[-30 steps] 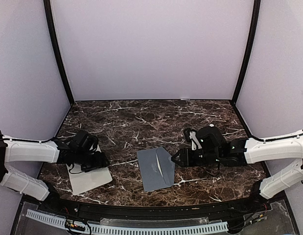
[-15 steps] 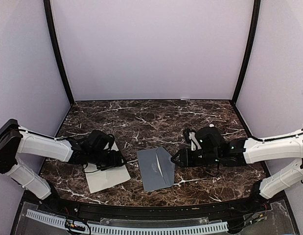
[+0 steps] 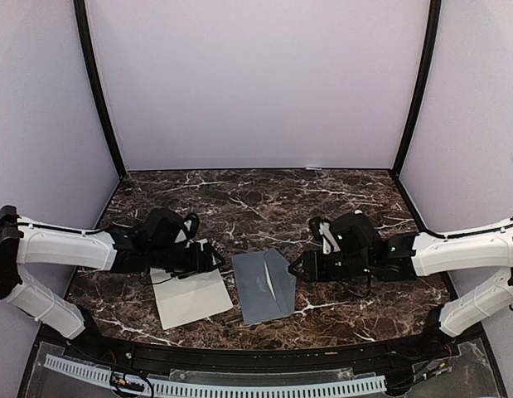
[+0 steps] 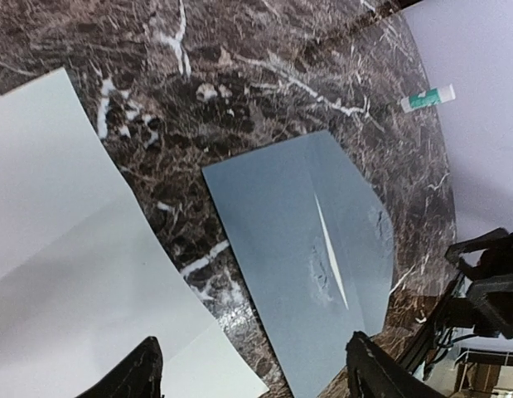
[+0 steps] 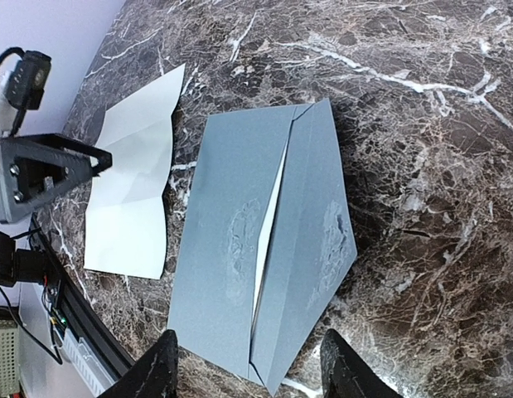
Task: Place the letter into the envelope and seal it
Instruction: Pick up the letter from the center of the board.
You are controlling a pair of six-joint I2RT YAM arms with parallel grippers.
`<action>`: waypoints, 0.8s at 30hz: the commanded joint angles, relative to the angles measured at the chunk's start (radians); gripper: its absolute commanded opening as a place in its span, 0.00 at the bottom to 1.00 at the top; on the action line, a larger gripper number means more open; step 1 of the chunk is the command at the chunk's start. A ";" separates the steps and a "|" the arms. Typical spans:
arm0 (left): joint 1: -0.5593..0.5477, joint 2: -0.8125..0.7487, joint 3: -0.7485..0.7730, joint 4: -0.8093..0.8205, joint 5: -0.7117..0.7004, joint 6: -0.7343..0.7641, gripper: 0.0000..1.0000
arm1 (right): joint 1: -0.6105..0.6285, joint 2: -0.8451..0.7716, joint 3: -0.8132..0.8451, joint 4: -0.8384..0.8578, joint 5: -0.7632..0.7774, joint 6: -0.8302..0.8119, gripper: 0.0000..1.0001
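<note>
Now the letter (image 3: 192,297) lies just beside the envelope (image 3: 260,286), lower middle, slid there by the left gripper (image 3: 203,258), jaws spread wide; tucking in comes next.

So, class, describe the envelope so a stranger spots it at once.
Start from the dark marble table. Near its front edge lies the envelope, beside the letter. It is slate grey with a pointed flap; the letter is cream.

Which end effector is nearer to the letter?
Left. The left end effector is at the letter, over its far edge; the right end effector is beyond the envelope, by its flap.
</note>
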 commanded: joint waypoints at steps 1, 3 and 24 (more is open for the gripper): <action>0.153 -0.116 -0.034 -0.006 0.099 0.042 0.75 | -0.006 0.016 0.030 0.025 0.001 0.000 0.55; 0.232 -0.157 -0.072 -0.003 0.141 0.064 0.75 | -0.005 0.017 0.030 0.024 0.001 -0.001 0.55; 0.758 -0.355 -0.410 0.049 0.350 0.078 0.64 | -0.005 0.052 0.049 0.029 0.001 -0.007 0.55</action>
